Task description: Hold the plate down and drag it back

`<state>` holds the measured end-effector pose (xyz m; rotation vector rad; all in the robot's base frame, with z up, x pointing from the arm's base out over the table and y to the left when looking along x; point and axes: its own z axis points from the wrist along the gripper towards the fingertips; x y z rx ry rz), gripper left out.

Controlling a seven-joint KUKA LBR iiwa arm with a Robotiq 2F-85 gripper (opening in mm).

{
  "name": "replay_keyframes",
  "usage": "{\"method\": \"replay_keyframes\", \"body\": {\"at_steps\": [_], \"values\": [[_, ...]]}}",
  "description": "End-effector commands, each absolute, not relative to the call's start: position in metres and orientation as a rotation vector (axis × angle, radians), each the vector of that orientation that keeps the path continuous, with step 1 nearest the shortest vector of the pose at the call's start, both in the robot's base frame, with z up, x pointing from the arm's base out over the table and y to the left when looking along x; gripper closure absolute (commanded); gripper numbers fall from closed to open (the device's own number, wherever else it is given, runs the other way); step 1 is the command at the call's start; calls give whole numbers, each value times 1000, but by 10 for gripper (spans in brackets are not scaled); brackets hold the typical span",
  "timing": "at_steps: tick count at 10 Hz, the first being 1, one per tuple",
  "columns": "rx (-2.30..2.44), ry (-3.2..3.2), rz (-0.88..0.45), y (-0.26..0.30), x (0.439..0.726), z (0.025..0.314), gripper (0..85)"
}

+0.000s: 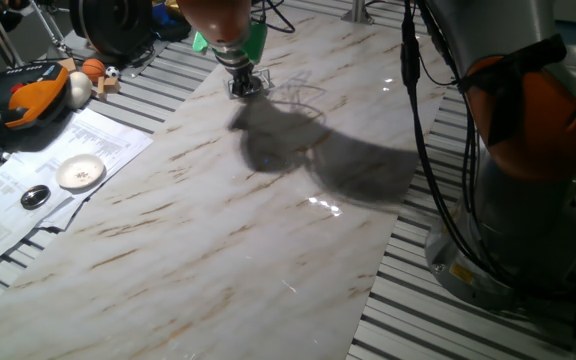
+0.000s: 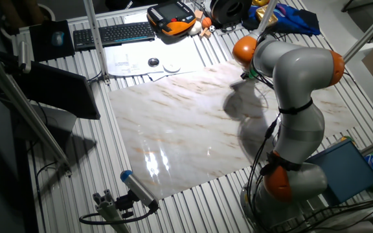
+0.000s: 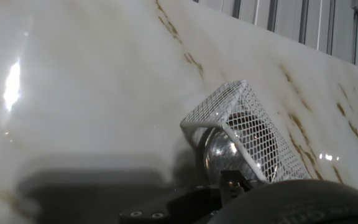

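A small shiny silver round plate [image 3: 219, 155] shows in the hand view. It lies tilted against, and partly behind, a white wire-mesh frame [image 3: 253, 121] on the marble board [image 3: 92, 93]. Dark parts of my gripper [image 3: 232, 186] sit right at its near edge, and the fingers are not clearly shown. In one fixed view my gripper [image 1: 245, 86] is down on the far end of the board [image 1: 218, 230], with the faint wire frame [image 1: 303, 95] just to its right. The plate is too small to make out there. In the other fixed view the arm hides the hand.
A white saucer with a brownish centre [image 1: 80, 173] and a small dark shiny round thing [image 1: 35, 196] lie on papers left of the board. An orange pendant [image 1: 28, 95] and small balls sit beyond them. The robot base [image 1: 528, 150] stands on the right.
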<state>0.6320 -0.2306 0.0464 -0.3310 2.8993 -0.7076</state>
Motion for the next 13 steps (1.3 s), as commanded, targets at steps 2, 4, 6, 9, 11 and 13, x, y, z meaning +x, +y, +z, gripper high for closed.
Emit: {"method": "replay_keyframes", "body": {"at_steps": [2,4,6,9,11,13], "values": [[-336,2888,-706,-232,634,42,850],[-340,2882,-708,-232,635,39,850],[-339,2878,-710,-232,635,39,850],[-289,2855,-733,-232,635,38,850],[-231,2855,-719,-232,635,38,850],[-59,2851,-661,-231,635,38,850]]}}
